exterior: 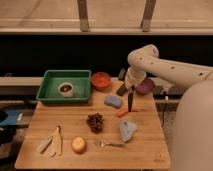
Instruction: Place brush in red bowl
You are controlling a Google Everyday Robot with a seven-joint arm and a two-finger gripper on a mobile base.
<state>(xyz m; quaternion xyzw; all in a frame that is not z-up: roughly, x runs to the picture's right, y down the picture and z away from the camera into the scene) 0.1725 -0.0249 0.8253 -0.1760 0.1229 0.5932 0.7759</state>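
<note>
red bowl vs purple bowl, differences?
Colour: the red bowl is orange-red, the purple bowl dark purple. Place: the red bowl sits beside the green tray, the purple bowl at the right rear of the table. View: the red bowl shows whole, the purple bowl is partly behind the arm. Both are small and round. The pincer, shut on the brush, hangs between them.

Tool (128, 86) with brush (130, 101) above table (150, 146)

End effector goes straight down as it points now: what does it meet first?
The end effector, near the purple bowl, holds the brush tip-down; it would probably meet the table beside the orange tool first.
</note>
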